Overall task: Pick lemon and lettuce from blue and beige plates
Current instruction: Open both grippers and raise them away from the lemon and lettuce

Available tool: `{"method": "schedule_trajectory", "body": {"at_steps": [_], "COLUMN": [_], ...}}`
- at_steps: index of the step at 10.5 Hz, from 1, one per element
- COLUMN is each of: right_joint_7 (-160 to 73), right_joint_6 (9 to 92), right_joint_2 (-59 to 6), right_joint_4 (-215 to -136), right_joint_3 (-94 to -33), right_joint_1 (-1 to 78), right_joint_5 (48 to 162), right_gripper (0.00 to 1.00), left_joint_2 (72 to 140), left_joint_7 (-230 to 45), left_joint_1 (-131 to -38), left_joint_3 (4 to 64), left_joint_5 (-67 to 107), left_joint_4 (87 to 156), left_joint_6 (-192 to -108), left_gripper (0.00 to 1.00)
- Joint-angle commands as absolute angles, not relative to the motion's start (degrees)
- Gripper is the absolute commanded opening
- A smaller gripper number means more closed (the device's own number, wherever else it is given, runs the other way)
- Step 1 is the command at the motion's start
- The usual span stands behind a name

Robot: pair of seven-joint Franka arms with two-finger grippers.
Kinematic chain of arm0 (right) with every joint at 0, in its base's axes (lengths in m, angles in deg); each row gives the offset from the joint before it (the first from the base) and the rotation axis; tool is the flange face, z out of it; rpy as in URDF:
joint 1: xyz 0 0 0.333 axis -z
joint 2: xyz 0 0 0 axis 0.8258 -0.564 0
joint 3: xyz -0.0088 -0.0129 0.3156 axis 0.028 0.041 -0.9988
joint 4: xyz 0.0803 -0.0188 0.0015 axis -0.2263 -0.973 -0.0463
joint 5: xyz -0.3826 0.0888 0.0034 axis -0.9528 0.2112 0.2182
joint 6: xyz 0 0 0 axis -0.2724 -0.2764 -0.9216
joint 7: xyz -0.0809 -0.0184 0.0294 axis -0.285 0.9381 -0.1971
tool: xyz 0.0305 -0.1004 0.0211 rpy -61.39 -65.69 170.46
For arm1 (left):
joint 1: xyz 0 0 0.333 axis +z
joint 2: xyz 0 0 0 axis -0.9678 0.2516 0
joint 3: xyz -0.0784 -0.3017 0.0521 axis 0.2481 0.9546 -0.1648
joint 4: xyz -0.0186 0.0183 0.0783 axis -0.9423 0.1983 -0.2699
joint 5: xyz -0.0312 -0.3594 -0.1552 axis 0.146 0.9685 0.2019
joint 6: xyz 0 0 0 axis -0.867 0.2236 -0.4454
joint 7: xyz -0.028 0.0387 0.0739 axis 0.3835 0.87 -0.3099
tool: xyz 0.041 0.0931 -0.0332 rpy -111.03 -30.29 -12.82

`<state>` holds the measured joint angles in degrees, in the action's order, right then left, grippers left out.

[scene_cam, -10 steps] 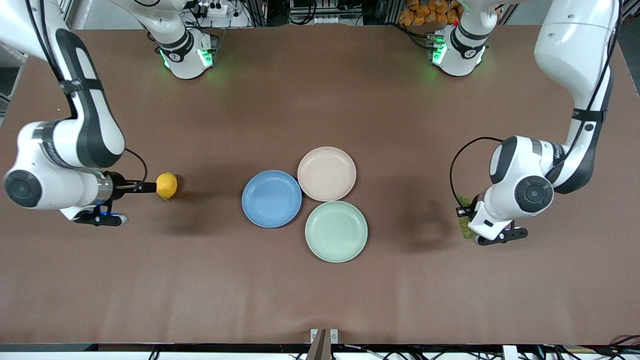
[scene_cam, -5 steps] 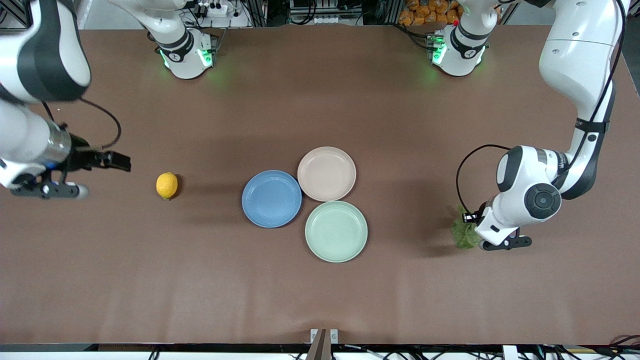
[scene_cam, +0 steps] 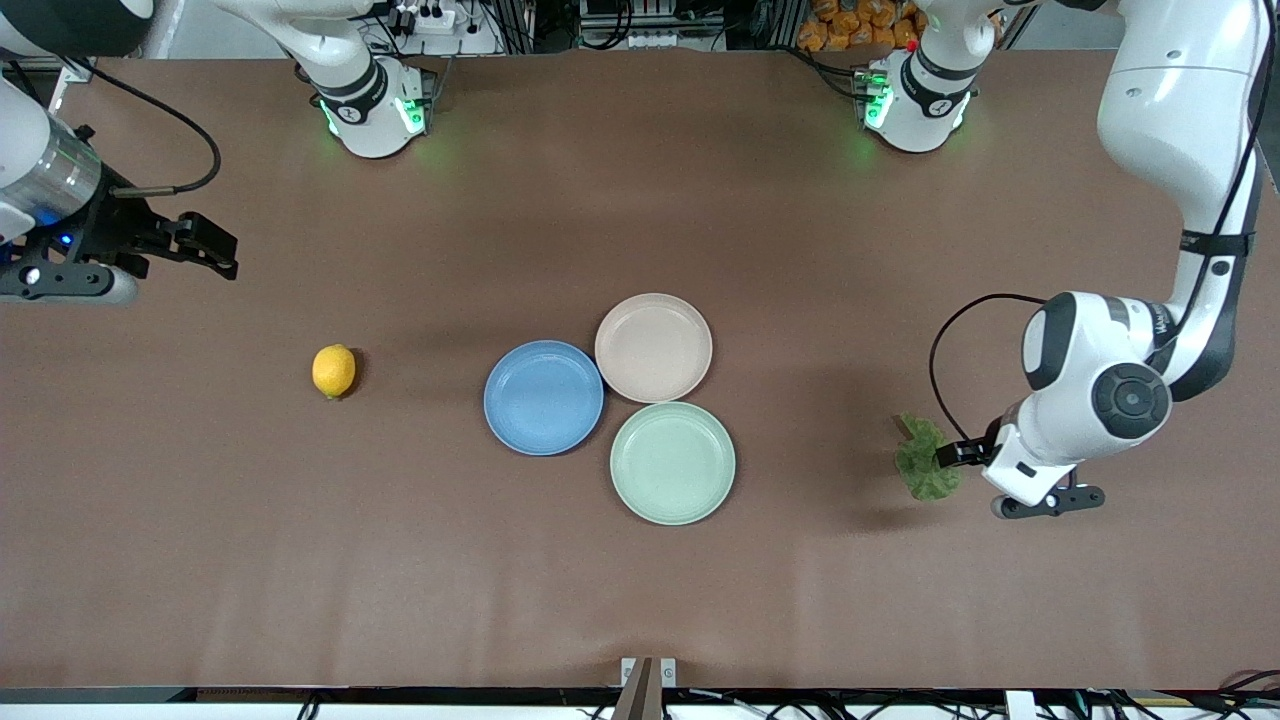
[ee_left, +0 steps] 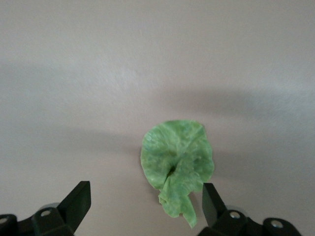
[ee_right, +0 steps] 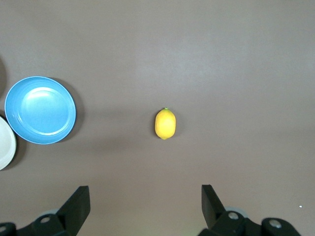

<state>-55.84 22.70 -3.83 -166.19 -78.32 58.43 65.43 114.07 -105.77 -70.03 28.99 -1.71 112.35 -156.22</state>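
The lemon [scene_cam: 333, 371] lies on the bare table toward the right arm's end, apart from the plates; it also shows in the right wrist view [ee_right: 165, 123]. The lettuce [scene_cam: 926, 470] lies crumpled on the table toward the left arm's end, also in the left wrist view [ee_left: 177, 162]. The blue plate [scene_cam: 543, 397] and the beige plate [scene_cam: 653, 347] sit empty and touching mid-table. My right gripper [scene_cam: 222, 250] is open and empty, raised over the table's right arm's end [ee_right: 145, 204]. My left gripper [scene_cam: 945, 458] is open, raised above the lettuce [ee_left: 145, 201].
A pale mint-green plate [scene_cam: 672, 462] sits empty against the blue and beige plates, nearer to the front camera. The blue plate [ee_right: 40, 116] and a sliver of the beige plate [ee_right: 4, 145] show in the right wrist view. Brown table [scene_cam: 640, 580] spreads all around.
My right gripper has left the lemon on the table and risen away toward the table's end. My left gripper has drawn back off the lettuce, which now lies uncovered.
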Motion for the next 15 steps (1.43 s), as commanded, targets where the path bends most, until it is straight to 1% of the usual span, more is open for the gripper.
{"method": "schedule_trajectory", "body": {"at_steps": [1,4,6,7,8,12,14,15], "right_joint_7": [-56.35,-55.64,-55.64,-55.90,-55.91,-55.73,-55.56,-55.56], "right_joint_6": [22.88,24.11,23.59,21.23,20.60,20.86,20.86,20.86], "right_joint_2": [-2.67,-3.11,-3.37,-3.89,-4.25,-4.78,-5.04,-5.04], "right_joint_4": [-167.76,-167.67,-166.62,-163.48,-162.75,-161.87,-161.34,-161.34], "right_joint_3": [-74.96,-74.85,-74.85,-74.94,-74.94,-74.94,-74.85,-74.76], "right_joint_1": [54.89,53.47,53.47,53.30,52.95,53.21,53.29,53.12], "right_joint_5": [65.10,65.10,65.27,66.58,66.42,66.68,66.68,66.68], "right_gripper": [1.00,1.00,1.00,1.00,1.00,1.00,1.00,1.00], "left_joint_2": [107.79,99.79,95.74,93.98,92.40,85.20,83.25,82.81], "left_joint_7": [-104.62,-103.12,-102.95,-102.95,-102.95,-102.95,-102.95,-102.95], "left_joint_1": [-69.63,-69.72,-69.63,-69.72,-69.72,-70.07,-70.94,-71.38], "left_joint_3": [29.24,29.50,29.50,29.76,30.03,29.77,29.94,29.94], "left_joint_5": [-3.27,-1.70,1.81,2.17,2.27,5.51,5.52,5.69], "left_joint_4": [112.84,112.66,112.75,112.75,112.75,112.75,112.83,112.84], "left_joint_6": [-152.56,-146.68,-142.64,-141.31,-139.82,-134.36,-130.33,-129.70], "left_gripper": [1.00,1.00,1.00,1.00,1.00,1.00,1.00,1.00]}}
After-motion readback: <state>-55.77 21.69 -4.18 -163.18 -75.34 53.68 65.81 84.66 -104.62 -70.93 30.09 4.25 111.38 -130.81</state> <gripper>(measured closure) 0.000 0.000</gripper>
